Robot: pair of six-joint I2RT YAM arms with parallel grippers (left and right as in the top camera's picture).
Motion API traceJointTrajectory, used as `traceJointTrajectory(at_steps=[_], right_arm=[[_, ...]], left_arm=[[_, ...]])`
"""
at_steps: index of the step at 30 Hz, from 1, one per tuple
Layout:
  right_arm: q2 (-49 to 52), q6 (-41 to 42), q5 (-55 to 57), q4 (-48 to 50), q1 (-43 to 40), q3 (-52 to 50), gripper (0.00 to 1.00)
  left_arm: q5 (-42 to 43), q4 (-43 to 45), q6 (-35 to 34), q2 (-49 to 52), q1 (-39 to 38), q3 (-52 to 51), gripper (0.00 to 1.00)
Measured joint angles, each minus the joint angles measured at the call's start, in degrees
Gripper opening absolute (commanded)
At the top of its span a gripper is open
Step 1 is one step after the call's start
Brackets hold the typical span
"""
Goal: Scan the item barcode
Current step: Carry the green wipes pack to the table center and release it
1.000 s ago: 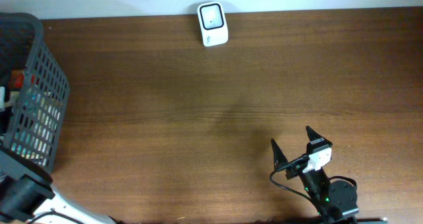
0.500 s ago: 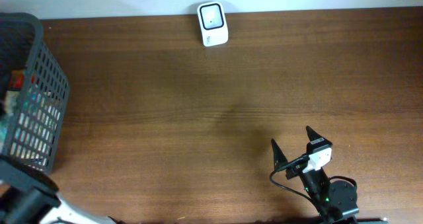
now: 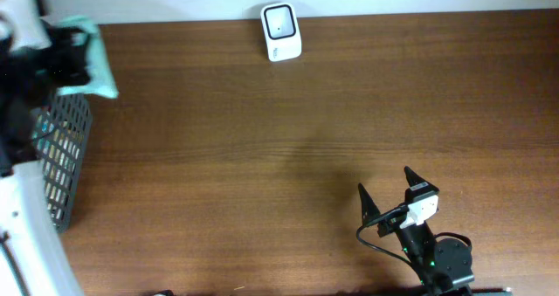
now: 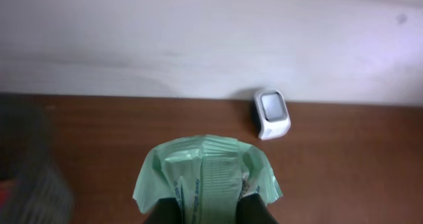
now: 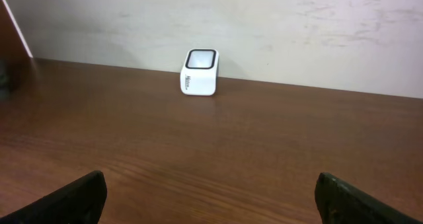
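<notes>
The left wrist and overhead views both show the left hand (image 4: 208, 212) pinched on a green packet (image 4: 205, 174). Overhead, the packet hangs by the basket (image 3: 68, 152), well apart from the scanner (image 3: 281, 31) at the bench (image 3: 262, 139) edge. The right hand (image 3: 384, 181) gapes empty.

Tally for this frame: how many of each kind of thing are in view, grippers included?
green packet: 1
white scanner: 1
mesh basket: 1 (contents too hidden to count)
grippers: 2, the left gripper shut on the green packet, the right gripper open
Total: 5
</notes>
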Motion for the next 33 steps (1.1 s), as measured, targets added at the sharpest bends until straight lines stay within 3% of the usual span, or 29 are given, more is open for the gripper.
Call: traceJointTrajectory(at_steps=[2, 5, 10, 16, 17, 18, 19, 20, 24, 27, 33], right_arm=[[-0.02, -0.02, 0.0, 0.0, 0.0, 0.0, 0.99], [-0.02, 0.02, -0.02, 0.0, 0.0, 0.0, 0.99], [-0.02, 0.0, -0.02, 0.0, 0.0, 0.0, 0.99], [-0.02, 0.02, 0.0, 0.0, 0.0, 0.0, 0.99], [-0.02, 0.02, -0.02, 0.0, 0.0, 0.0, 0.99], [-0.02, 0.0, -0.02, 0.0, 0.0, 0.0, 0.99], [-0.02, -0.02, -0.02, 0.0, 0.0, 0.0, 0.99], [-0.02, 0.0, -0.02, 0.0, 0.0, 0.0, 0.99], [-0.02, 0.0, -0.02, 0.0, 0.0, 0.0, 0.99], [-0.02, -0.02, -0.02, 0.0, 0.0, 0.0, 0.99], [-0.02, 0.0, -0.02, 0.0, 0.0, 0.0, 0.99]], left_arm=[[-4.63, -0.02, -0.07, 4.17, -10.27, -1.4, 0.0], [-9.84, 2.03, -0.31, 14.14, -18.91, -1.79, 0.0], [-11.74, 4.31, -5.64, 30.58, -28.28, -2.29, 0.0], [-10.69, 6.58, -17.07, 40.3, -38.66, -2.69, 0.0], [-10.69, 7.85, -19.61, 41.77, -40.7, -2.69, 0.05], [-10.6, 9.49, -21.81, 43.32, -42.71, -2.69, 0.31], [-10.62, 10.73, -23.5, 44.39, -44.41, -2.71, 0.88], [-10.56, 11.98, -24.39, 45.57, -46.21, -2.73, 0.99], [-10.49, 14.45, -25.53, 46.31, -49.16, -2.58, 0.99], [-10.91, 7.52, -23.58, 46.16, -46.97, 2.4, 0.99], [-19.32, -11.78, -12.85, 34.23, -28.48, 22.47, 0.99]])
